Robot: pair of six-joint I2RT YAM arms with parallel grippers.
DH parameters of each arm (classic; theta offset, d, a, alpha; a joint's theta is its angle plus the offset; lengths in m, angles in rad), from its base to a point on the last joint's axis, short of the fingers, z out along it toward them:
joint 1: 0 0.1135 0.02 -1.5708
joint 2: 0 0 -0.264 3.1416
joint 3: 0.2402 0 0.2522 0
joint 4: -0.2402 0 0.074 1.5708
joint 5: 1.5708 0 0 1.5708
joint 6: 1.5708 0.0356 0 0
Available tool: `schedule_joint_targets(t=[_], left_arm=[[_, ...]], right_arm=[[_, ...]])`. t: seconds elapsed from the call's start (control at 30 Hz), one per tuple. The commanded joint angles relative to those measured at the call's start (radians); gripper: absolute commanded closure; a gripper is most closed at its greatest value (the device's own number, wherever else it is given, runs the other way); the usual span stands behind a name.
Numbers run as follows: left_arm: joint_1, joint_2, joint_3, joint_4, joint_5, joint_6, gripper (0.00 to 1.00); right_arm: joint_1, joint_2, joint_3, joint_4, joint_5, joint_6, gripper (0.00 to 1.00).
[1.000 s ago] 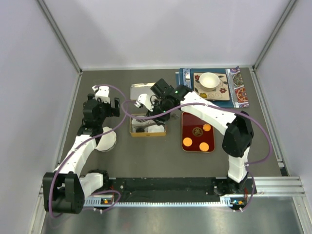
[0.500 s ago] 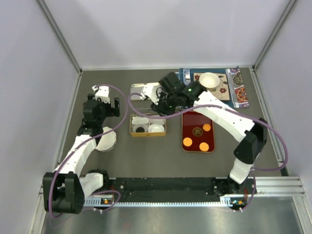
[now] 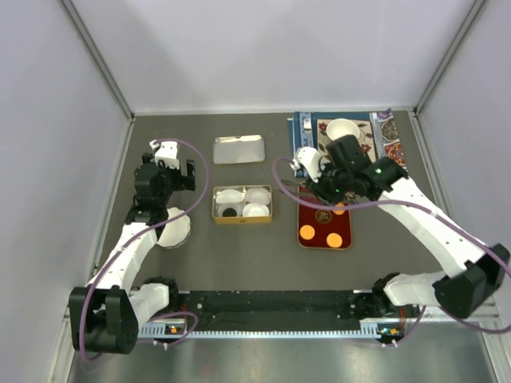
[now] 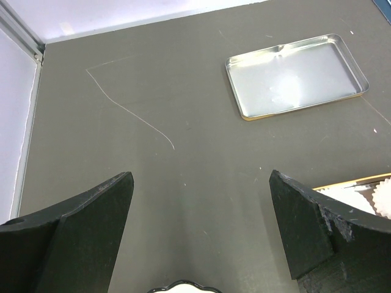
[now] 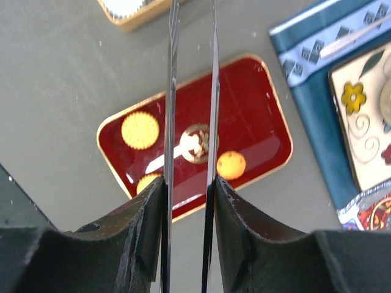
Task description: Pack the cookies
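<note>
Top external: dark cookie [image 3: 230,211] packed in cup, 7 o'clock in tin [image 3: 242,219]. Three orange cookies [image 3: 307,232] unpacked on red tray [image 3: 321,230], 3 o'clock of tin. Right gripper [image 3: 321,194] over tray, holding tongs, blades slightly apart, nothing between them. Left gripper [image 4: 198,238] wide apart.

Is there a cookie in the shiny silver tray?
No, the silver tray is bare, with nothing lying in it.

Dark grey tabletop [image 3: 263,263]; plain white walls [image 3: 279,48] around.
</note>
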Motion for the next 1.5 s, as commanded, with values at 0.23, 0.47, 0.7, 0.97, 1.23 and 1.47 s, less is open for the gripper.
schedule_joint_targets(t=[0.23, 0.47, 0.7, 0.97, 1.23, 1.47], left_arm=[[0.005, -0.007, 0.038, 0.021, 0.022, -0.010, 0.01], [0.005, -0.004, 0.025, 0.023, 0.016, 0.001, 0.01], [0.005, -0.013, 0.008, 0.024, 0.016, 0.002, 0.01], [0.005, -0.029, 0.005, 0.018, 0.021, 0.007, 0.01], [0.005, -0.041, 0.004, 0.013, 0.027, 0.004, 0.01], [0.005, -0.038, -0.005, 0.020, 0.027, 0.008, 0.01]], right_arm=[[-0.121, -0.289, -0.273, -0.024, -0.051, -0.035, 0.64], [-0.130, -0.391, -0.341, -0.096, -0.061, -0.035, 0.63], [-0.133, -0.433, -0.347, -0.171, -0.097, -0.048, 0.59], [-0.133, -0.441, -0.373, -0.200, -0.120, -0.067, 0.55], [-0.135, -0.431, -0.404, -0.205, -0.121, -0.094, 0.55], [-0.135, -0.415, -0.412, -0.195, -0.123, -0.109, 0.55]])
